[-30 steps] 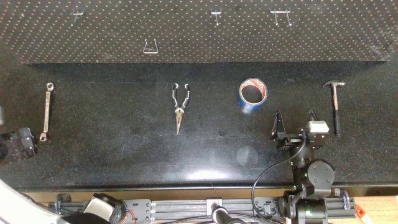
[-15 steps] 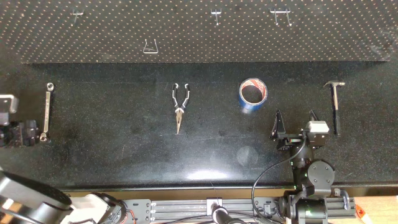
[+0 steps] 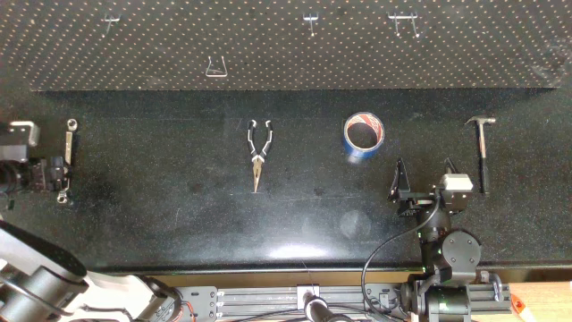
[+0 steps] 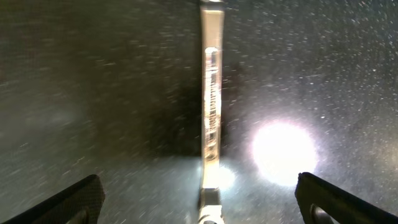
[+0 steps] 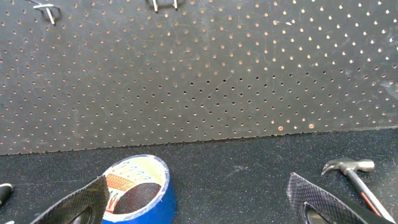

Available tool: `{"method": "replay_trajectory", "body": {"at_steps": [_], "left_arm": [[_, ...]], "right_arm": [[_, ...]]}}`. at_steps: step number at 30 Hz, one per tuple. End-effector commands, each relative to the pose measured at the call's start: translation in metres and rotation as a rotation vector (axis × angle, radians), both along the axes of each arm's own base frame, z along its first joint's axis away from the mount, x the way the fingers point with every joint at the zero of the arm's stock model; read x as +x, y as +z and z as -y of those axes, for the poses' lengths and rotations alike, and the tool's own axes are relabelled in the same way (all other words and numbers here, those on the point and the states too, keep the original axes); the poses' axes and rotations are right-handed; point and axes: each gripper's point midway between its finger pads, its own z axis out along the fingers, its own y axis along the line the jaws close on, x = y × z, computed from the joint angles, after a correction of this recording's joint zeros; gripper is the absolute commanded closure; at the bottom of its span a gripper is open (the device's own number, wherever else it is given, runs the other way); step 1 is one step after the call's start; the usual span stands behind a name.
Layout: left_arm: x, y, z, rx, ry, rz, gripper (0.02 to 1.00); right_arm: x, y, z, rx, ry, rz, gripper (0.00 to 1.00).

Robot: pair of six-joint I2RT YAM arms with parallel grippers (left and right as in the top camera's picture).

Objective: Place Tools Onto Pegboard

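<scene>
Now: my left tool (image 4: pixel 199 202) is spread, straddling the wrench (image 4: pixel 210 112) at the desk's (image 3: pixel 179 215) 9 o'clock edge. Right tool (image 3: pixel 422 176) also spread; tape (image 3: pixel 364 134) at its 11 o'clock, hammer (image 3: pixel 483 152) at 1 o'clock.

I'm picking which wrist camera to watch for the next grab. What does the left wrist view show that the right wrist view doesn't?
Left wrist view, not the right: the wrench lined up between the jaws of the open left gripper, and a bright glare on the tabletop. Right wrist view, not the left: the tape roll, the hammer, and the pegboard with its hooks, framed by the open right gripper. Both: the black speckled tabletop.
</scene>
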Motion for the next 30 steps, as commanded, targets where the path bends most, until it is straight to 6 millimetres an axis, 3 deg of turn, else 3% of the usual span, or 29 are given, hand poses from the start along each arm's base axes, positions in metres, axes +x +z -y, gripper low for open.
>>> {"method": "replay_trajectory", "body": {"at_steps": [1, 15, 23, 30], "left_arm": [[0.007, -0.024, 0.009, -0.049, -0.014, -0.039, 0.023], [0.011, -0.043, -0.008, -0.018, 0.052, -0.062, 0.023], [0.006, -0.055, -0.008, -0.026, 0.055, -0.100, 0.025], [0.014, -0.055, -0.004, 0.003, 0.027, -0.109, 0.023]], "right_arm": [[0.000, -0.002, 0.000, 0.011, -0.003, -0.005, 0.069], [0.000, -0.002, 0.000, 0.011, -0.003, -0.005, 0.069], [0.000, -0.002, 0.000, 0.011, -0.003, -0.004, 0.069], [0.000, -0.002, 0.000, 0.011, -0.003, -0.005, 0.069]]}}
